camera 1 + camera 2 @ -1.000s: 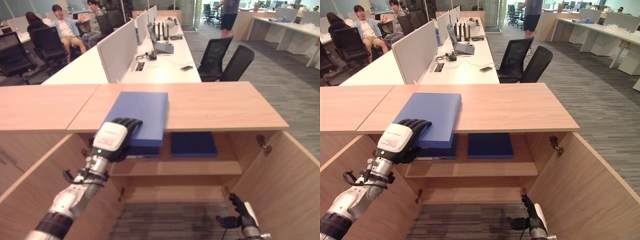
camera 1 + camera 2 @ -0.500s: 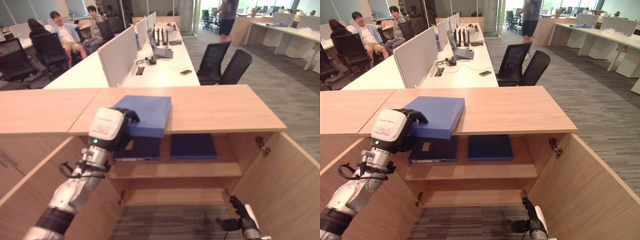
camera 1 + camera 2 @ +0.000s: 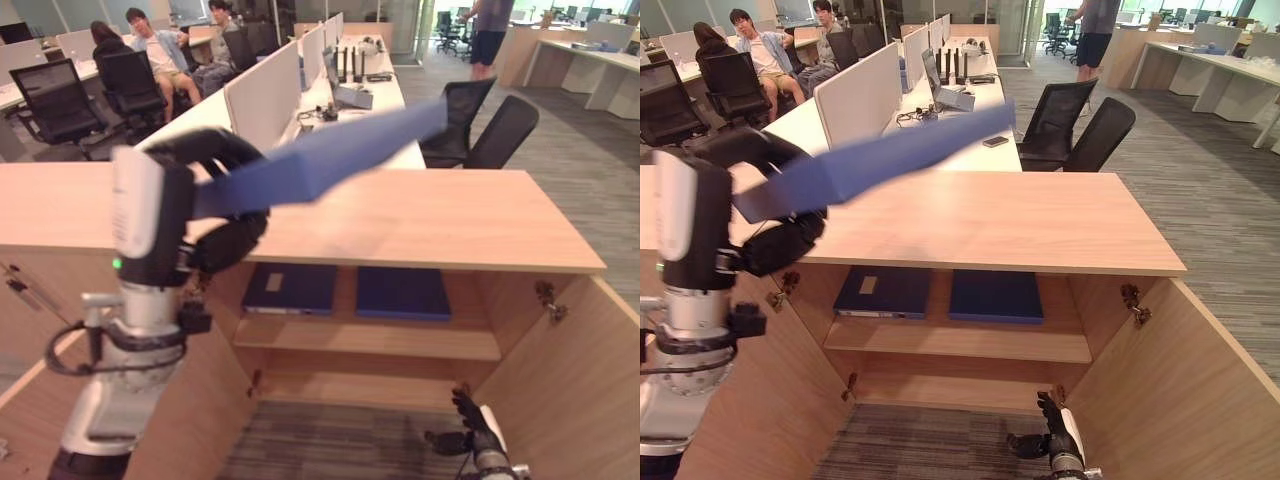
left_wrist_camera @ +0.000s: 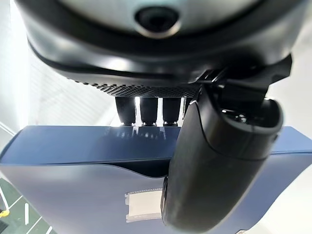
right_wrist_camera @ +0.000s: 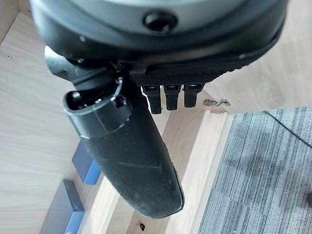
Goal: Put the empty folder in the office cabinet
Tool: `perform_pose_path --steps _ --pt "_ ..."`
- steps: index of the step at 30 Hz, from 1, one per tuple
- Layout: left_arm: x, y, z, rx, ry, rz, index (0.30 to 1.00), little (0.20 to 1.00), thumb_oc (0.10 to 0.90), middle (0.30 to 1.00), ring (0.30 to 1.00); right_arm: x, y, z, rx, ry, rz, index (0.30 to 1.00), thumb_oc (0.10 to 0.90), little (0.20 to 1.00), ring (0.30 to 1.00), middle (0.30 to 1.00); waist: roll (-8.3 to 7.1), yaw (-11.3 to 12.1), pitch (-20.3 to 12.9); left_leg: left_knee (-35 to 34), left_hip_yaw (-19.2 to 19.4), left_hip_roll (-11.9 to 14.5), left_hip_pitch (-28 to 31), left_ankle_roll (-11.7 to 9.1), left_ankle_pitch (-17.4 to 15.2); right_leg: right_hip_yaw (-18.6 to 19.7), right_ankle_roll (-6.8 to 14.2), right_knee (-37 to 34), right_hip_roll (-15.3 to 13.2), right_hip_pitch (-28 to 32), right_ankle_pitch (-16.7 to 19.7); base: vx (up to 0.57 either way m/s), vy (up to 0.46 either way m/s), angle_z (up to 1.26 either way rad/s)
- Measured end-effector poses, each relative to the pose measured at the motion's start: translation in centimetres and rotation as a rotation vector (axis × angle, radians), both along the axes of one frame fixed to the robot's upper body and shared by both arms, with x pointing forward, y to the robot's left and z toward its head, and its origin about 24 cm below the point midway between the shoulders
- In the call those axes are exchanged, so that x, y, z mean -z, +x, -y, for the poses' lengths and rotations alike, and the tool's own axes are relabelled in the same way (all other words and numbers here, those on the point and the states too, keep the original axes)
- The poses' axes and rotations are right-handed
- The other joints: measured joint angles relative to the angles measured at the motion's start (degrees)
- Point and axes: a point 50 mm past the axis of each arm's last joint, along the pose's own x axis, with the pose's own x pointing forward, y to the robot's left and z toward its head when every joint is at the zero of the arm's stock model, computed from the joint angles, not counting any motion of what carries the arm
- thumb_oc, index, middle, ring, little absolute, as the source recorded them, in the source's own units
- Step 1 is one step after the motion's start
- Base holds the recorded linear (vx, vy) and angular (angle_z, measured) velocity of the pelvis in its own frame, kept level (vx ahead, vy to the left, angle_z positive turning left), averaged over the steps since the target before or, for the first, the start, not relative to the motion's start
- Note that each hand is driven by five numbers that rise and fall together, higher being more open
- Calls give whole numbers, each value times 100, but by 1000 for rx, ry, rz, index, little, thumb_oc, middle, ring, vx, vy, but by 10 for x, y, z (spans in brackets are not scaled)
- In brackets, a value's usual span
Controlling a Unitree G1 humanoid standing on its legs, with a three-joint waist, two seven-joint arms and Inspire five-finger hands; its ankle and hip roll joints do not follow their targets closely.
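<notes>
Left wrist view: left robot hand (image 4: 222,161) is gripping the blue folder (image 4: 73,195), thumb pressing across one face, fingers (image 4: 148,111) curling behind the top edge. Left eye view, nearest first: right robot hand (image 3: 470,432) is hanging low by the floor in front of the open cabinet (image 3: 580,370), fingers loosely bent, carrying nothing. Left robot hand (image 3: 215,200) is holding the folder (image 3: 330,150) in the air above the surface (image 3: 420,215), at its left front corner, folder slanting up and away to the right. Inside, two dark folders (image 3: 292,288) (image 3: 403,292) are lying flat on the upper shelf (image 3: 370,340). Farther back: desks, office chairs (image 3: 470,120), seated people (image 3: 160,50).

Judgement: folder is looking stiff and light, not sagging while held by one end. Covers probably smooth, so could be slipping; gripping near the spine edge with thumb and fingers on opposite faces seems best. Long overhang is risking a knock on the surface edge going in.
</notes>
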Motion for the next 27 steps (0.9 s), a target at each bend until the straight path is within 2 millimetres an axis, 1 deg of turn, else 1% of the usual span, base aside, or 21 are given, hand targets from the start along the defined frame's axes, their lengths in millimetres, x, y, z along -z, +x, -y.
perform_pose_path --steps 2,4,5,6,10,11,12,13,16,17,18,21,22,24,25,27 --pt "-6 -3 -8 88 -159 10 300 300 400 300 300 0 0 1 -1 -3 -6 900 800 900 900 900 46 52 32 1 -79 -5 -25 4 8 -26 -8 0 -1 17 -19 -26 8 18" --pt "-10 -7 -14 138 -237 12 300 300 400 300 300 0 1 0 -6 -1 -10 900 800 900 900 900 70 164 44 1 -99 -1 -32 0 10 -59 -12 0 2 29 -28 -19 5 8" --pt "-12 -9 -15 161 -270 13 300 300 400 300 300 1 1 0 -8 0 -13 900 800 900 900 900 74 182 46 1 -102 -1 -35 0 10 -62 -11 0 3 29 -30 -22 8 14" --pt "-15 -12 -19 231 -356 25 300 300 400 300 300 1 1 -1 -14 5 -19 900 800 900 900 900 79 200 49 2 -178 -10 -60 -31 35 -126 -5 1 -2 45 -49 -18 7 19" --pt "-8 -16 -24 335 -546 44 300 300 400 300 300 1 6 -8 -45 32 -15 900 800 900 900 900 85 247 56 2 -218 -22 -67 -30 36 -162 0 1 -11 66 -68 -16 9 7" --pt "-2 -15 -26 388 -649 34 300 300 400 300 300 -2 11 -13 -54 89 0 900 800 900 900 900 95 246 67 2 -215 -19 -65 -31 36 -160 0 0 -10 62 -68 0 0 0" --pt "1 -14 -28 404 -682 23 300 300 400 300 300 -4 14 -17 -55 129 13 900 800 900 900 900 97 254 71 1 -216 -15 -70 -32 35 -161 -1 1 -4 60 -70 0 0 0" --pt "3 -13 -29 422 -714 12 300 300 400 300 300 -8 16 -21 -45 191 30 900 800 900 900 900 104 260 78 1 -216 -13 -70 -32 34 -163 -2 1 -2 60 -71 34 5 0" --pt "21 -11 -31 471 -846 -36 300 300 400 300 300 -18 28 -36 -6 463 96 900 800 900 900 900 125 263 98 0 -221 -5 -65 0 -2 -169 -9 0 3 69 -84 2 4 0" --pt "31 -8 -30 490 -895 -74 300 300 400 300 300 -25 33 -47 7 631 129 900 800 900 900 900 122 318 125 2 -224 -1 -66 -40 26 -172 -11 1 16 70 -85 -31 8 2" --pt "36 -8 -30 501 -924 -96 300 300 400 300 300 -31 36 -54 1 728 152 900 800 900 900 900 123 341 159 2 -230 -1 -70 -40 29 -178 -11 1 17 71 -84 0 0 0" --pt "51 -6 -29 532 -982 -185 300 300 400 300 300 -51 45 -76 -84 992 191 900 800 900 900 900 80 360 224 5 -255 0 -77 -43 33 -204 -14 2 26 77 -83 -16 5 5" --pt "59 -5 -29 539 -1000 -233 300 300 400 300 300 -64 48 -88 -144 1102 215 900 800 900 900 900 46 370 248 17 -278 -3 -82 -43 33 -221 -23 2 25 84 -83 -14 -1 7" --pt "67 -4 -30 546 -1014 -279 300 300 400 300 300 -77 54 -97 -203 1203 252 900 800 900 900 900 6 391 278 25 -284 -7 -85 -43 33 -224 -31 8 20 86 -82 -5 1 3" --pt "74 -8 -30 555 -1035 -316 300 300 400 300 300 -87 57 -100 -226 1262 283 900 800 900 900 900 -14 394 289 24 -282 -17 -85 -43 33 -225 -30 21 20 86 -82 0 0 0" --pt "84 -11 -29 572 -1065 -375 300 300 400 300 300 -94 59 -102 -228 1325 312 900 800 900 900 900 -34 411 289 25 -282 -30 -83 -40 32 -225 -29 35 12 88 -83 0 0 0"
